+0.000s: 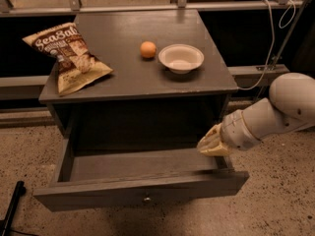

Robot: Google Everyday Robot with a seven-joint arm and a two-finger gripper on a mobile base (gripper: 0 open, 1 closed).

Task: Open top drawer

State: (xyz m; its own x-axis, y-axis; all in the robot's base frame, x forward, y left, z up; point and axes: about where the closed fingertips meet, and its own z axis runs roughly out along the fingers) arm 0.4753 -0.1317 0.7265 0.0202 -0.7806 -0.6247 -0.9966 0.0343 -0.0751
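While the top drawer (142,188) is pulled out toward the near side under the tabletop (128,80), one round knob (146,199) is seen on its front panel. One gripper (212,142) is placed at the drawer's right wall; it is closed. Counted on the tabletop: one chip bag (69,55) left, one orange (148,49), one white bowl (181,58).

The tool (212,142) hovers over the open top drawer (98,191).
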